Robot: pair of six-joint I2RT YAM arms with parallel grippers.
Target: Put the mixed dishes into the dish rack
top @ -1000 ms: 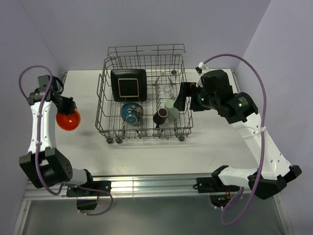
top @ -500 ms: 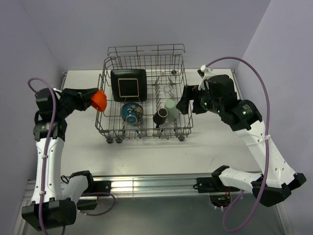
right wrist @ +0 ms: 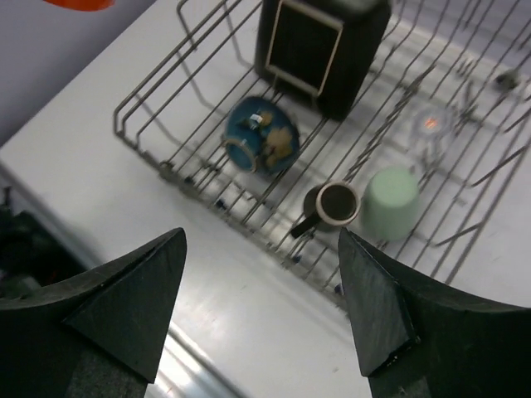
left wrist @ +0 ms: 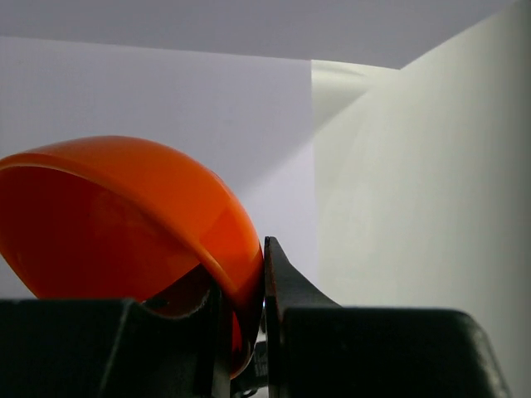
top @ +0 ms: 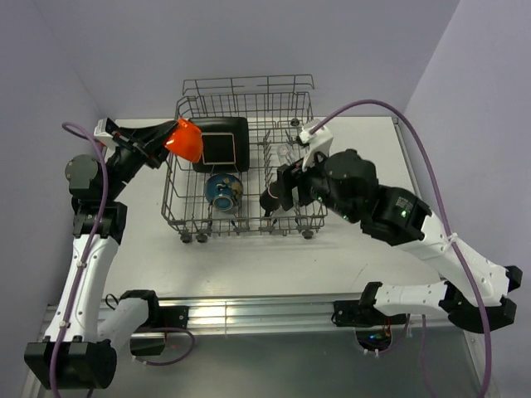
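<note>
My left gripper (top: 163, 143) is shut on the rim of the small orange bowl (top: 182, 139), which it holds tilted in the air over the back left corner of the dish rack (top: 170, 184). In the left wrist view the orange bowl (left wrist: 124, 215) is pinched between the fingers (left wrist: 282, 286). In the rack stand the black square plate (right wrist: 319, 46), the blue bowl (right wrist: 261, 145), the brown mug (right wrist: 336, 203), the pale green cup (right wrist: 392, 201) and the clear glass (right wrist: 430, 126). My right gripper (right wrist: 261, 240) is open and holds nothing, high above the rack's front right part.
The rack has a raised back rail (top: 247, 83) and small wheels (top: 202, 237) along its front. White table (top: 249, 265) lies in front of it and to its right. Purple walls close in at the back and both sides.
My left arm swung the orange bowl from the table's left side up and right to the rack's back left corner. My right arm moved left over the rack and its jaws narrowed a little.
</note>
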